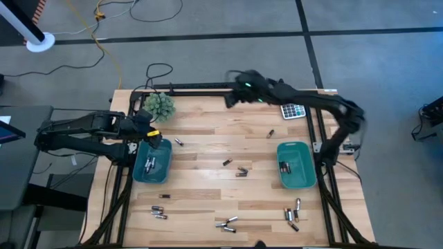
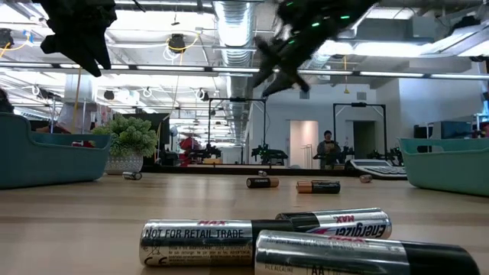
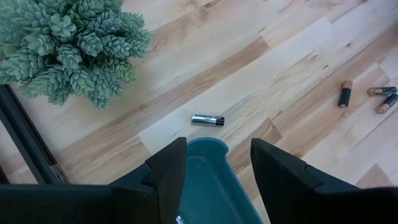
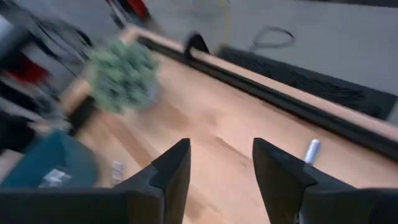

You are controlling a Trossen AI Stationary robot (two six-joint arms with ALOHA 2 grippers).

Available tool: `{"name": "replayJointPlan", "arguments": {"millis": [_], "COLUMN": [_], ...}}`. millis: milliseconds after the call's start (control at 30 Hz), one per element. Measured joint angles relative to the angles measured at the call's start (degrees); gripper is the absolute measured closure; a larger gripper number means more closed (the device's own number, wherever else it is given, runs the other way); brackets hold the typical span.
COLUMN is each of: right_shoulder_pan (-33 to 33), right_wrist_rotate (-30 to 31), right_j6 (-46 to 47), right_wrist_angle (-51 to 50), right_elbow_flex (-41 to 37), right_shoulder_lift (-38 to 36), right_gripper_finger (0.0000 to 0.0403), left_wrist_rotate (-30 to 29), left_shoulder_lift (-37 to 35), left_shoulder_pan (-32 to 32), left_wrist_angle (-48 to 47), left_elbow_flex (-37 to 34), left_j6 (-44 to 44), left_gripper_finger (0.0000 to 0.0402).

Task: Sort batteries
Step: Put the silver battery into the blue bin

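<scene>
The left gripper [image 1: 154,133] hangs over the far end of the left teal bin [image 1: 152,161], its two dark fingers [image 3: 168,171] spread apart with nothing between them; in its wrist view the bin's rim [image 3: 208,144] shows in the gap. One dark-and-silver battery [image 3: 208,120] lies on the bare tabletop [image 1: 208,138] just beyond that bin rim, close to the gripper but not touching it, and the same cell shows in the high view beside the bin [image 1: 178,142]. The small green plant [image 1: 159,105] stands near the left gripper, at the far left of the tabletop. The right gripper [image 1: 230,99] is held up over the far edge of the tabletop, well apart from any cell, its fingers [image 4: 171,165] also spread and empty. A few batteries [image 1: 240,171] lie loose near the middle of the tabletop, between the two bins, and one more [image 1: 270,133] lies farther back, toward the grey calculator [image 1: 293,111]. More cells are scattered along the near edge: a group at the near left [image 1: 159,212], a cluster near the middle [image 1: 227,223], and another at the near right [image 1: 293,214]. Several cells already rest inside the left bin, and some inside the right teal bin [image 1: 296,164]. In the low view three of the near cells [image 2: 263,237] lie side by side close to the camera.
</scene>
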Motion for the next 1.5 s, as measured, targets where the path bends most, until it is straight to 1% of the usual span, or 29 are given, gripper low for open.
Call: {"name": "replayJointPlan", "arguments": {"millis": [100, 267, 400, 533, 567, 667, 700, 867, 967, 1133, 1200, 1267, 1500], "right_shoulder_pan": [-1.43, -4.74, -7.08, -8.5, -8.75, -9.78, -9.96, -11.43, -12.42, -13.26, -13.55, -13.92, -15.04], "right_wrist_rotate": [-0.24, -0.47, -0.8, -1.3, -2.16, -7.27, -8.0, -8.86, -11.35, -11.43, -11.69, -12.04, -13.36], "right_j6": [-2.54, -2.66, -2.5, -2.18, -1.95, 0.08, 0.75, 1.01, 1.11, 1.22, 1.03, 0.99, -0.98], "right_wrist_angle": [-11.89, -31.18, -41.99, -47.82, -47.91, -46.63, -46.9, -48.94, -48.01, -48.33, -48.54, -48.66, -49.88], "right_elbow_flex": [13.23, 32.89, 44.44, 52.26, 52.77, 51.51, 51.54, 51.47, 51.56, 51.56, 51.56, 51.56, 51.54], "right_shoulder_lift": [9.17, 23.92, 33.48, 40.69, 42.0, 43.88, 44.65, 48.02, 48.28, 48.28, 48.28, 48.28, 49.34], "right_gripper_finger": [0.019, 0.0158, 0.0145, 0.0143, 0.0143, 0.0143, 0.0143, 0.0143, 0.0143, 0.0148, 0.0163, 0.0188, 0.0314], "left_wrist_rotate": [0.0, -0.18, -0.32, -0.35, -0.35, -0.75, -0.88, -1.01, -1.22, -2.1, -2.14, -2.14, -2.27], "left_shoulder_lift": [-0.02, 0.0, -0.01, -0.01, 0.0, 0.0, 0.0, -0.02, -0.02, -0.02, -0.02, -0.02, -0.02], "left_shoulder_pan": [0.0, 0.0, 0.0, 0.0, 0.0, 0.0, 0.0, 0.0, 0.02, 0.04, 0.04, 0.04, 0.04], "left_wrist_angle": [0.0, -0.02, -0.04, -0.04, -0.04, -0.04, -0.05, -0.02, -0.02, 0.11, 0.11, 0.11, 0.11], "left_elbow_flex": [0.0, 0.0, 0.0, 0.0, 0.0, 0.01, 0.02, 0.0, 0.0, 0.0, 0.0, 0.0, 0.0], "left_j6": [-0.42, -0.83, -0.85, -0.84, -0.85, -0.84, -0.85, -0.85, -1.07, -1.65, -1.9, -1.92, -2.44], "left_gripper_finger": [0.0228, 0.0228, 0.0228, 0.0228, 0.0228, 0.0228, 0.0228, 0.0228, 0.0228, 0.0228, 0.0228, 0.0228, 0.0228]}}
